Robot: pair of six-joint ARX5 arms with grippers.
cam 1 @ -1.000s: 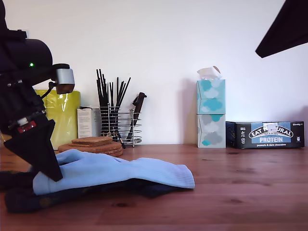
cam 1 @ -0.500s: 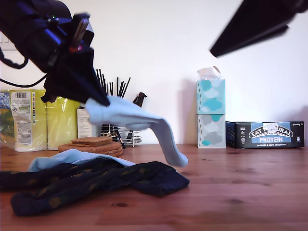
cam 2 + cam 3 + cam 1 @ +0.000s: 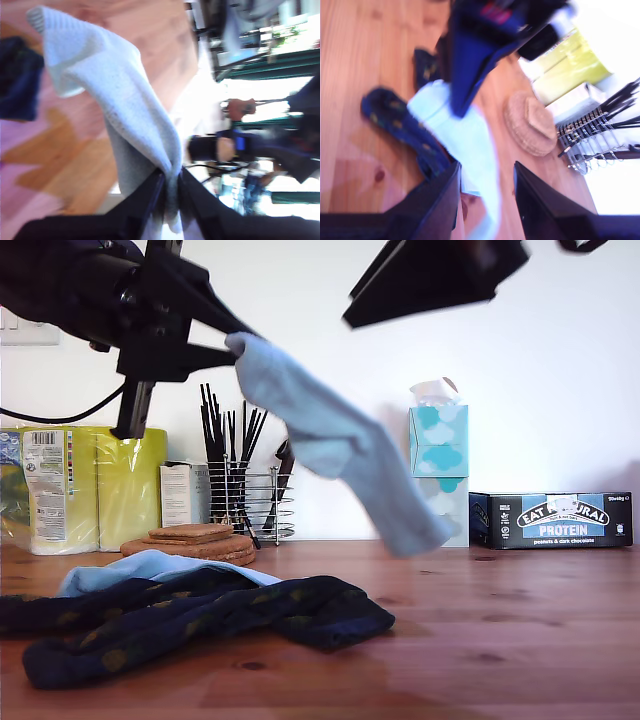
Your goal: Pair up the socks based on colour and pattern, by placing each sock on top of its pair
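Above the tabletop [image 3: 520, 640], your first pincer [image 3: 169, 187] is pinching a light blue sock [image 3: 330, 435] at one end. It hangs limp and light; expect swing. Your second pincer [image 3: 485, 185] is spread, empty. Remaining socks [image 3: 200, 615] lie heaped below.

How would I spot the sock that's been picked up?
Look above the brown wooden table, towards the exterior view's middle. A plain light blue fabric sock hangs in mid-air, pinched by my first gripper. Every other sock lies on the table.
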